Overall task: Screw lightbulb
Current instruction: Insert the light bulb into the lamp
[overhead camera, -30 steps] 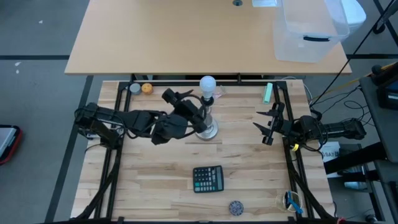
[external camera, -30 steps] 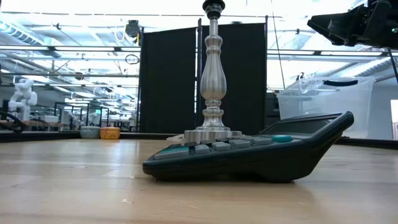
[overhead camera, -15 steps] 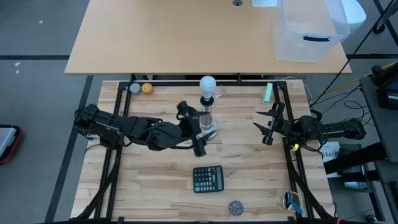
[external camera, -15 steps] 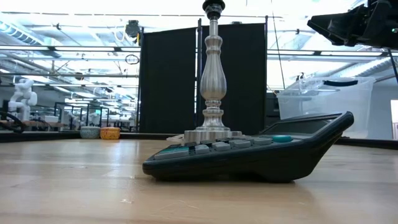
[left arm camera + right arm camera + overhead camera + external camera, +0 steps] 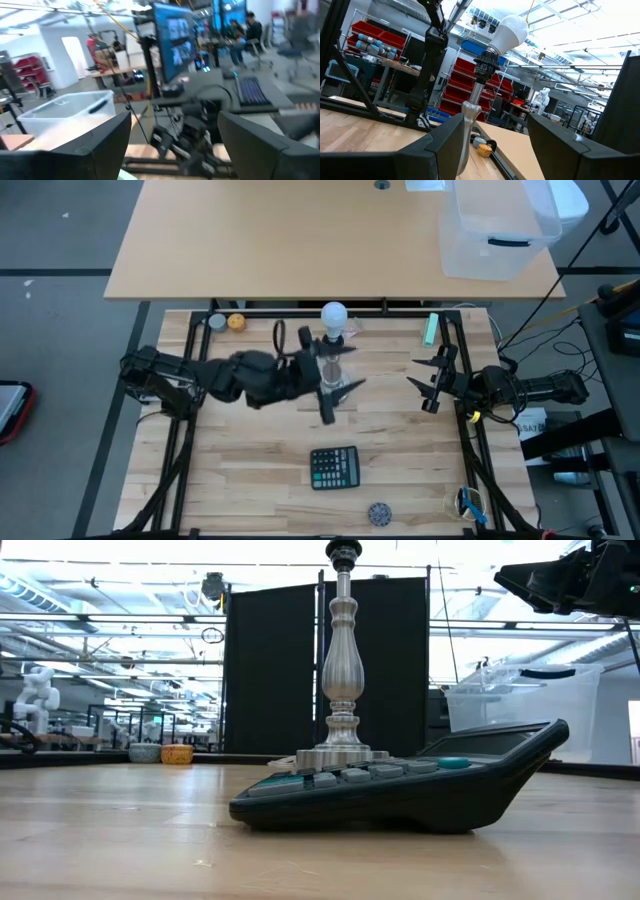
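The lightbulb (image 5: 333,315), a frosted white globe, sits upright in the dark socket (image 5: 485,62) on top of the silver stand (image 5: 343,660), near the table's far edge. It also shows in the right wrist view as the lightbulb (image 5: 512,30). My left gripper (image 5: 340,370) hovers open over the stand's base, just near of the bulb, pointing toward the table's right. Its wrist view shows my left gripper (image 5: 172,145) with nothing between its fingers. My right gripper (image 5: 432,380) waits open at the right side, and nothing lies between its fingers in its own view (image 5: 495,145).
A black calculator (image 5: 335,468) lies near the front middle and fills the low view's foreground. An orange short cylinder sits at the far left, a green piece (image 5: 430,330) at the far right, and a small round object (image 5: 379,512) at the near edge. A clear bin (image 5: 495,230) stands on the table beyond.
My left gripper has swung up beside the stand, tipping from a downward slant to about level and rolling as it rose. It now points toward the table's right and its fingers stay apart. The bulb and stand have kept still.
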